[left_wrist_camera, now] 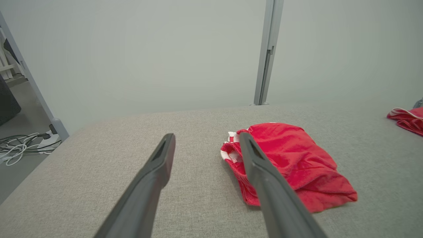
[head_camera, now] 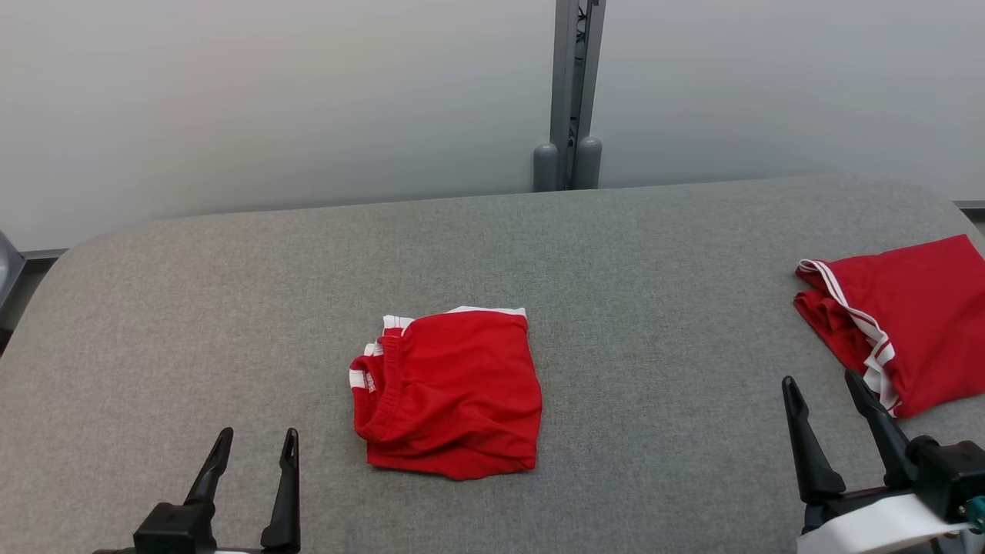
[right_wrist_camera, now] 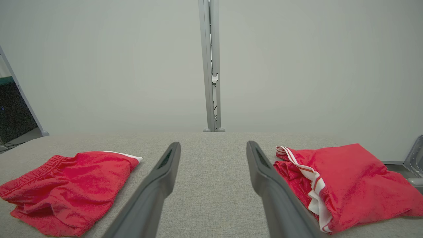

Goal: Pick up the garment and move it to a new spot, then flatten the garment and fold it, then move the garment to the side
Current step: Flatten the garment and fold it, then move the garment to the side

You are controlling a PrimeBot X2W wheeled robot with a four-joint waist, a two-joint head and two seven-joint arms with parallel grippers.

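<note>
The red garment [head_camera: 450, 392] you are working on lies near the middle of the grey surface [head_camera: 654, 254], a little toward your side. It is doubled over into a compact, roughly square bundle, with the elastic waistband curling along its left edge and white trim peeking out at the far-left corner. The near edge is rumpled, not crisp, and a few soft wrinkles run across the top layer.

Judging by how it lies, the fold looks done, if a bit loosely, and the part left is moving it to the side. You may want to press the near edge flatter before that.

Off to your right, well apart from it, a second red garment [head_camera: 908, 323] with white and red striped trim sits at the edge of the surface, also folded over. It reads as a piece already parked aside, though the pictures cannot confirm that.

Your left gripper [head_camera: 258, 435] hovers near the front edge, to the left of the red garment and not touching it. Its 2 fingers are spread wide and hold nothing. In the left wrist view the garment sits just beyond the right-hand finger.

Your right gripper [head_camera: 822, 378] is at the lower right, fingers likewise spread wide and empty. It sits just beside the near-left corner of the second red garment. Whether a fingertip brushes the cloth there, you cannot tell.

Behind the surface a grey post [head_camera: 571, 92] rises against a pale wall.
</note>
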